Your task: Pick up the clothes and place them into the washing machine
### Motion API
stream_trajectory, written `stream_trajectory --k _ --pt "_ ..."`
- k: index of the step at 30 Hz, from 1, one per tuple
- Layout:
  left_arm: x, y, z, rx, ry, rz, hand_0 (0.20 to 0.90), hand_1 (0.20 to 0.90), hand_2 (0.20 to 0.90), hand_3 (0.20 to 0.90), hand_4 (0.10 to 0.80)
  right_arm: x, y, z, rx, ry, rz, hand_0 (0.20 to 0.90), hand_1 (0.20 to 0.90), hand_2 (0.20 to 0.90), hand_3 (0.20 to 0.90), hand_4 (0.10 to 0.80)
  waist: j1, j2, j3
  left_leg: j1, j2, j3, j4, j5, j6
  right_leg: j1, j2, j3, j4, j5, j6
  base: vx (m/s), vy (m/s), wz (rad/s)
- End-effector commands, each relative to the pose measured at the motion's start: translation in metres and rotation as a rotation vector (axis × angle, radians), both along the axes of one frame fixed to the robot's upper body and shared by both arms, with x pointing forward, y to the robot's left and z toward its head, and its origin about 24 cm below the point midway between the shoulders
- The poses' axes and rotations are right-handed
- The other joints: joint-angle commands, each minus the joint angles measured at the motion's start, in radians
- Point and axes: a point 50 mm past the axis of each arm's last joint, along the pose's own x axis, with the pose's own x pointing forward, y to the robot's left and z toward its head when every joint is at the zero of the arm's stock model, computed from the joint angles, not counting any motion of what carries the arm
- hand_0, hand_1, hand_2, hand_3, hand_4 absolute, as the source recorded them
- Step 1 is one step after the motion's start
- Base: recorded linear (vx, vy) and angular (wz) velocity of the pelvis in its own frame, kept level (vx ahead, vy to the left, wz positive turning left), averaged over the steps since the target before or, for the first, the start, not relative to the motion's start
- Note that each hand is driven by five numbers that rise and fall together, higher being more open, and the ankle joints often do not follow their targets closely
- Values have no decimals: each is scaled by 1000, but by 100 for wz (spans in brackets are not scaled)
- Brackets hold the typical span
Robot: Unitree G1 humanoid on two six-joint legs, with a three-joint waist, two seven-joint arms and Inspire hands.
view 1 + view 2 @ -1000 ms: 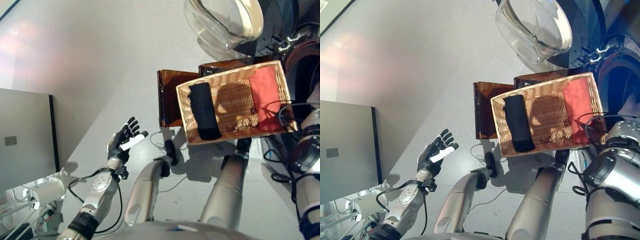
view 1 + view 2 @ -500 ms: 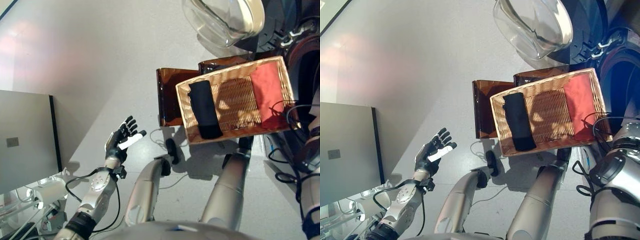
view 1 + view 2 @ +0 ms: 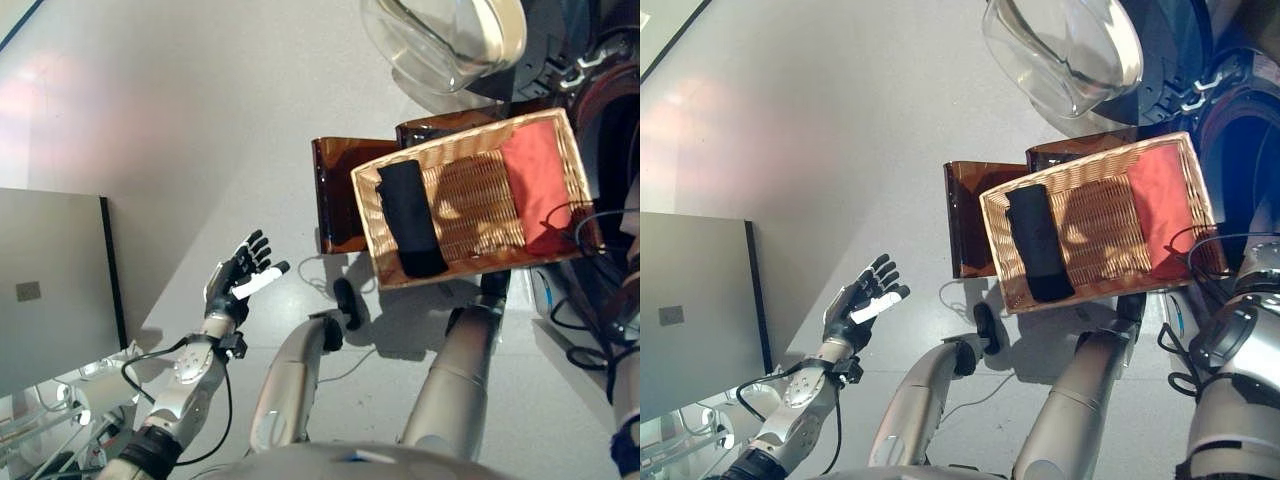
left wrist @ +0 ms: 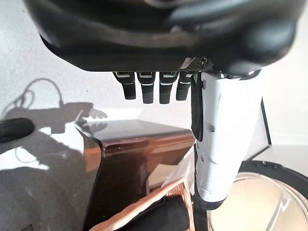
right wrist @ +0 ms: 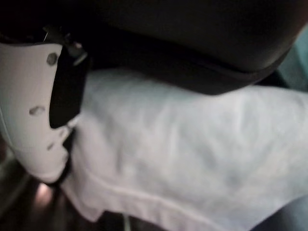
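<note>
— What's over on the left side?

— A grey cabinet (image 3: 50, 285) stands on the pale floor (image 3: 180, 120). Just past it the left hand (image 3: 240, 283) hangs in the air with its fingers spread straight, palm empty, well apart from everything else.

— And in the middle?

— A wicker basket (image 3: 470, 272) sits raised on brown glossy stands (image 3: 338, 195). A black rolled garment (image 3: 410, 220) lies at its left end; a red cloth (image 3: 535, 180) lies at the right end.

— The machine?

— The washing machine (image 3: 1210, 60) is at the far right, its glass door (image 3: 1065, 50) swung open above the basket.

— The right hand?

— Its own wrist camera shows the white-covered thumb against a white cloth (image 5: 192, 159), pressed close under the right hand (image 5: 192, 43). The fingers are hidden, so I cannot tell whether it grips.
</note>
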Motion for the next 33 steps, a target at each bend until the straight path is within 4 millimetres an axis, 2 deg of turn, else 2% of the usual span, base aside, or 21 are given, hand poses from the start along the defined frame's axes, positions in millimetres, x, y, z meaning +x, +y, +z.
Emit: stream_trajectory --k 1,3,4,5,8,12,14,16,17,18,21,25,26,27,28,29,31,32,33 --pt "-13 26 8 9 -70 109 900 900 900 900 800 -29 -20 59 -373 147 -111 200 200 200 200 300 -26 35 -83 27 110 -88 -30 25 -144 -14 -3 31 13 36 -15 -2 -22 -3" --pt "-11 28 9 19 -88 121 900 900 900 900 800 -27 -18 56 -411 228 -99 200 200 200 200 300 -23 35 -80 27 111 -92 -22 16 -144 -9 -1 27 23 22 -14 2 -13 -2" --pt "-9 28 11 25 -97 124 900 900 900 900 800 -26 -17 53 -409 246 -96 669 669 669 669 635 -22 34 -80 26 111 -94 -22 18 -144 -9 -1 25 22 24 -14 0 0 0" --pt "-8 30 12 30 -104 129 900 900 900 900 800 -24 -16 49 -404 254 -85 900 900 900 900 800 -20 33 -79 25 110 -95 -19 16 -144 -8 -1 24 25 21 -14 -41 -26 2" --pt "-8 31 11 29 -104 141 900 900 900 900 800 -20 -14 41 -380 235 -60 900 900 900 900 800 -21 28 -77 19 108 -97 -24 30 -143 -8 0 20 17 33 -17 -24 -9 1" --pt "-8 33 10 21 -99 159 900 900 900 900 800 -12 -7 36 -394 197 -35 900 900 900 900 800 -18 24 -77 20 109 -99 -17 19 -143 -6 3 18 25 22 -18 0 0 0" --pt "-7 31 9 14 -94 158 900 900 900 900 800 -8 -2 34 -375 129 -37 900 900 900 900 800 -21 20 -78 17 108 -98 -15 20 -141 -4 4 18 20 26 -17 0 0 0" --pt "-7 30 7 2 -84 154 900 900 900 900 800 -4 3 30 -334 -42 -53 900 900 900 900 800 -23 18 -78 13 107 -98 -15 27 -140 -4 3 18 12 36 -18 0 0 0" --pt "-7 29 7 -2 -79 151 900 900 900 900 800 -1 5 28 -343 -54 -31 900 900 900 900 800 -21 15 -79 16 108 -98 -11 15 -141 -1 4 16 16 26 -16 0 0 0" --pt "-7 29 7 -7 -83 153 900 900 900 900 800 3 10 31 -447 5 23 900 900 900 900 800 -20 10 -75 16 109 -97 -8 15 -140 1 5 16 15 28 -16 0 0 0" --pt "-8 30 7 -5 -90 155 900 900 900 900 800 9 17 24 -529 94 95 900 900 900 900 800 -22 2 -69 17 109 -97 -4 15 -139 7 7 14 11 34 -16 -16 -6 1" --pt "-7 36 8 -3 -99 150 900 900 900 900 800 19 24 -5 -552 197 241 900 900 900 900 800 -24 -24 -56 19 114 -100 -1 17 -139 27 7 2 -9 47 -16 -14 -19 2" --pt "-7 36 8 -2 -99 150 900 900 900 900 800 19 24 -6 -551 196 243 900 900 900 900 800 -24 -25 -56 20 114 -100 -2 18 -139 28 7 2 -10 48 -16 0 0 0" --pt "-8 37 7 -3 -94 152 900 900 900 900 800 24 31 -15 -551 189 283 900 900 900 900 800 -26 -32 -54 22 114 -101 -4 19 -139 36 8 0 -19 53 -16 0 0 0" --pt "-8 37 6 -8 -85 156 900 900 900 900 800 30 41 -34 -510 148 347 900 900 900 900 800 -29 -43 -50 26 116 -102 -8 22 -139 46 12 -4 -30 59 -17 0 0 0" --pt "-8 38 6 -6 -84 157 900 900 900 900 800 29 41 -36 -508 144 350 900 900 900 900 800 -30 -45 -49 28 116 -102 -9 23 -139 48 12 -5 -32 60 -18 -3 -33 -3" --pt "-8 39 4 -11 -72 159 900 900 900 900 800 38 56 -56 -470 129 433 900 900 900 900 800 -30 -70 -46 45 119 -101 -31 30 -141 78 18 -19 -70 77 -18 7 -39 -4" --pt "-8 40 4 -10 -72 159 900 900 900 900 800 38 56 -56 -469 130 434 900 900 900 900 800 -32 -71 -43 50 119 -101 -35 31 -141 84 18 -21 -74 79 -19 28 -50 -3" --pt "-9 42 2 -7 -65 167 900 900 900 900 800 40 62 -65 -456 157 458 900 900 900 900 800 -29 -83 -47 64 117 -103 -55 38 -144 109 15 -33 -106 93 -16 18 -26 -8"
